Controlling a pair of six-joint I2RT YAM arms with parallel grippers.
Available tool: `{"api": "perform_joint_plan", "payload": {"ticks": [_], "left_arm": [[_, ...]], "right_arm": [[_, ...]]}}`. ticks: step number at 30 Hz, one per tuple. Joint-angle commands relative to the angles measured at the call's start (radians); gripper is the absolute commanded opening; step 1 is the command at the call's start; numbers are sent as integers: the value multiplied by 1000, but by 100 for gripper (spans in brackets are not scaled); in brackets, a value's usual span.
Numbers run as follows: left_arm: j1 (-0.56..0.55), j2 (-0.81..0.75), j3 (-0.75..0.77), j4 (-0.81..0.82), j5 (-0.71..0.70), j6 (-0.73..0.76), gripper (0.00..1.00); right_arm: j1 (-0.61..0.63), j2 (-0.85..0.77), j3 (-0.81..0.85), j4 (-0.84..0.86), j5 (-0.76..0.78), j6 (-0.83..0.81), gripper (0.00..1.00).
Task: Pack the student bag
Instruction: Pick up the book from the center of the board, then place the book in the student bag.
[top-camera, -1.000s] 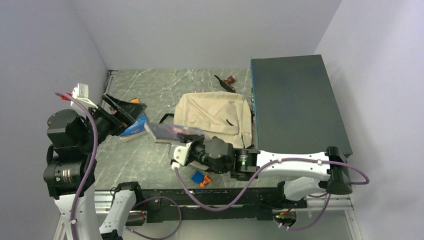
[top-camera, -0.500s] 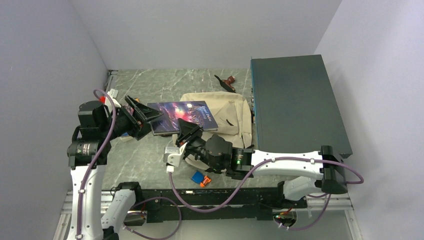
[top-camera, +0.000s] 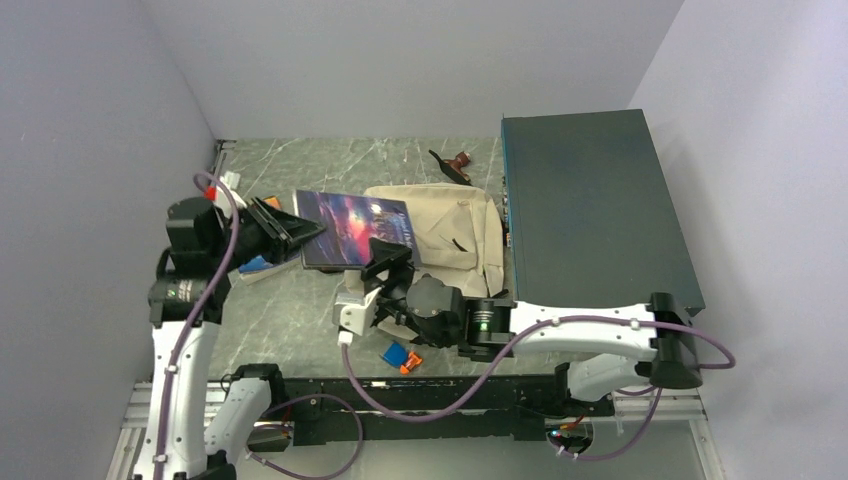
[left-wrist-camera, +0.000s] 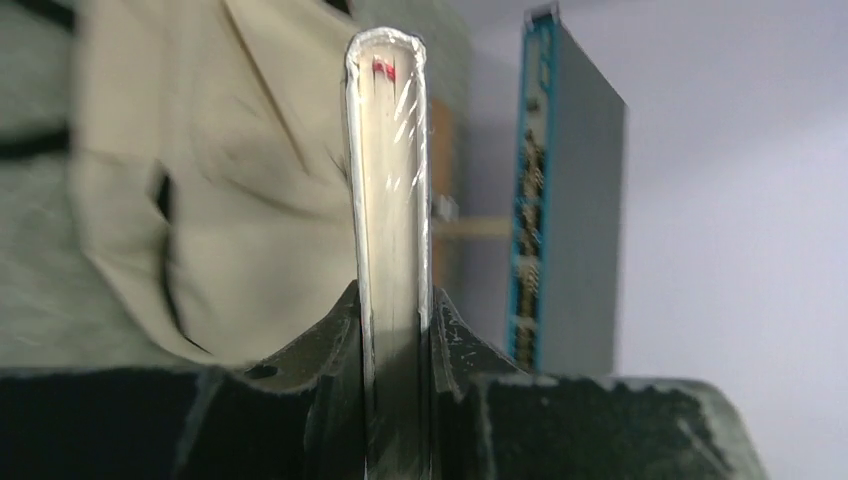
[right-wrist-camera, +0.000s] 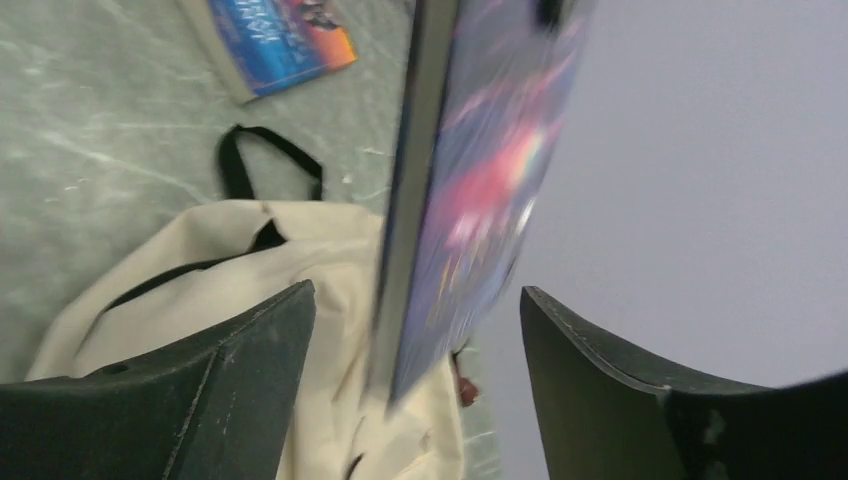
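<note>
Left gripper (top-camera: 292, 232) clamped on hardcover book's (top-camera: 352, 228) left edge, book held above table (top-camera: 300, 310). Right gripper (top-camera: 388, 262) open, jaws straddling book's near edge, gaps both sides. Student bag (top-camera: 455, 225) flat mid-table, right edge against teal box (top-camera: 590, 200).

book (top-camera: 355, 230) left of student bag (top-camera: 455, 235), box (top-camera: 590, 210) right

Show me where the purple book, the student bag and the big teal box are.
purple book (top-camera: 350, 225), top external view, middle of its front cover.
student bag (top-camera: 468, 225), top external view, beige front panel.
teal box (top-camera: 590, 200), top external view, centre of its flat top.
</note>
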Motion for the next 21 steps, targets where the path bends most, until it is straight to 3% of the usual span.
{"api": "perform_joint_plan", "payload": {"ticks": [1, 4, 6, 10, 14, 21], "left_arm": [[6, 0, 331, -146, -430, 361, 0], [6, -28, 371, -182, -640, 450, 0], [5, -39, 379, -209, -708, 485, 0], [6, -72, 349, -247, -772, 509, 0], [5, -120, 302, -277, -823, 537, 0], [6, -144, 253, -306, -798, 555, 0]], "right_arm": [[27, -132, 104, -384, -36, 429, 80], [28, -152, 108, -526, -130, 643, 86], [31, -121, 129, -601, -160, 743, 89], [31, 2, 180, -723, -38, 887, 93], [32, 159, 226, -858, 86, 932, 94], [31, 309, 226, -867, 193, 905, 90]]}}
